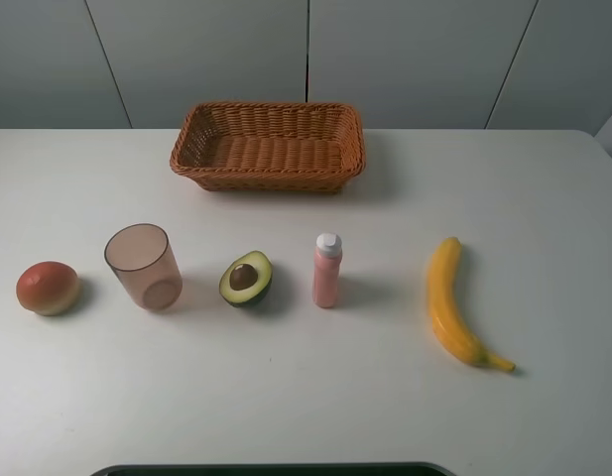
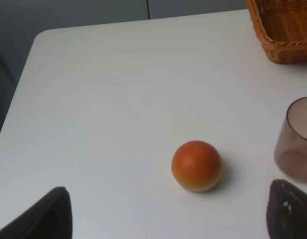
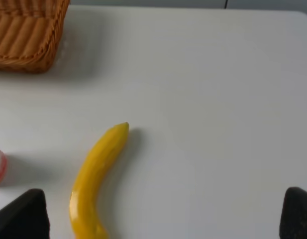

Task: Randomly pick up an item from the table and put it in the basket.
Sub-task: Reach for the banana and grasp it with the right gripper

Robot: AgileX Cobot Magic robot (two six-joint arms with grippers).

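Banana [image 1: 450, 302] lies on tabletop [image 1: 544, 198], right of pink bottle [image 1: 326, 273], well apart from wicker basket [image 1: 266, 182] | we judge it light, firm, slightly slick; take it across mid-body, not stem | wicker basket and pinkish cup [image 1: 144, 266] both empty | left pincer [image 2: 170, 219] and right pincer [image 3: 163, 214] spread apart, holding nothing

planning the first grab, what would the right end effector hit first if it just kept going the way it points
Probably the banana, which lies just ahead of the right end effector, off-centre toward one side. Beyond it only bare table shows; depth is hard to judge.
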